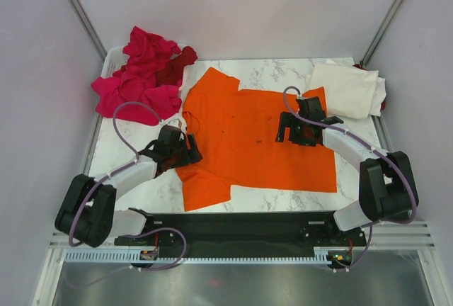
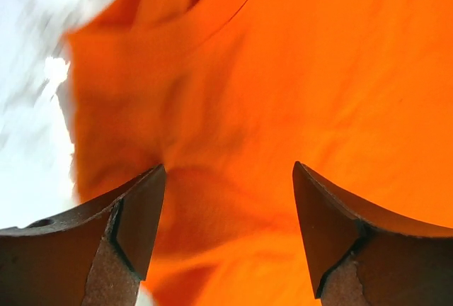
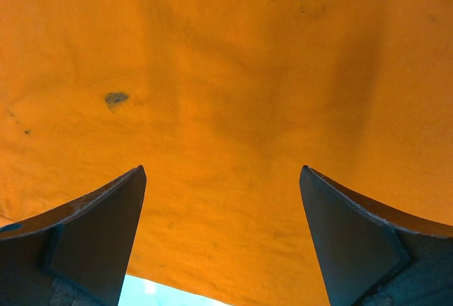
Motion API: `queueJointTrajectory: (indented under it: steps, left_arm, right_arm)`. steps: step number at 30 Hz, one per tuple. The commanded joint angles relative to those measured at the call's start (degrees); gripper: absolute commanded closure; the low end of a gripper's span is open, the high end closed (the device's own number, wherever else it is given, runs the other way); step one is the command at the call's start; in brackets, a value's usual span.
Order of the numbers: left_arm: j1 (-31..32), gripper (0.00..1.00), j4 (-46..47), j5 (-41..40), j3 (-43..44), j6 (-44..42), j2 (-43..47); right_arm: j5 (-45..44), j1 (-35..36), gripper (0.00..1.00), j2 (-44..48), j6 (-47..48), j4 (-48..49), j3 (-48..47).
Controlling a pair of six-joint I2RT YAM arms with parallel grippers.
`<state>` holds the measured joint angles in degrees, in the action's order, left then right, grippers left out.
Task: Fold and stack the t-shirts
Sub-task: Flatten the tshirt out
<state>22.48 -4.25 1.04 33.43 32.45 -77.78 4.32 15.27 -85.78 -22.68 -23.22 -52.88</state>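
Note:
The orange t-shirt [image 1: 248, 143] lies spread flat across the middle of the marble table, collar toward the left. My left gripper [image 1: 190, 149] is open, low over the shirt's left edge near the collar; the orange cloth [image 2: 283, 93] fills its view. My right gripper [image 1: 286, 134] is open over the middle of the shirt's right part, with only orange cloth [image 3: 226, 72] between its fingers. A cream-white t-shirt [image 1: 347, 90] lies folded at the far right. A heap of magenta-pink t-shirts [image 1: 138, 79] with a dark red one [image 1: 177, 65] lies at the far left.
Bare marble table [image 1: 262, 72] shows behind the orange shirt and at the near left [image 1: 152, 193]. Light walls close in both sides and the back. A black base rail [image 1: 233, 224] runs along the near edge.

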Motion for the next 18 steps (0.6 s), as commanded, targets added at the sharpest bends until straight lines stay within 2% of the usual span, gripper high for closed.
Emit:
queueJointTrajectory:
  steps: [1, 3, 8, 9, 10, 16, 18]
  left_arm:
    - [-0.24, 0.18, -7.88, -2.54, -3.54, 5.08, 6.49]
    - [-0.24, 0.13, -8.05, -1.66, -3.29, 4.39, 8.25]
    - [-0.24, 0.13, -8.05, -1.39, 3.03, 3.68, 10.71]
    - [-0.16, 0.01, -9.1, -1.39, 5.31, 2.28, 11.59]
    - [-0.16, 0.0, -16.59, -1.48, 6.29, 2.18, 13.86]
    - [-0.07, 0.0, -26.41, -1.3, 9.11, 3.85, 21.34]
    - [0.46, 0.0, -29.49, 2.82, 7.62, 5.52, 22.05]
  right_arm:
    - [0.61, 0.29, 0.02, -0.18, 0.35, 1.51, -0.03]
    - [0.69, 0.29, 0.02, -0.79, 0.26, 1.78, -0.2]
    - [0.87, 0.38, 0.02, -1.06, 0.26, 1.6, -0.82]
    - [0.69, 0.29, 0.02, -0.8, 0.26, 1.51, -0.73]
    - [0.43, 0.29, 0.02, -0.45, 0.44, 1.51, -0.56]
    - [0.08, 0.29, 0.02, 0.79, 0.44, 1.43, 0.06]
    - [0.34, 0.29, 0.02, 0.7, 0.44, 1.51, -0.03]
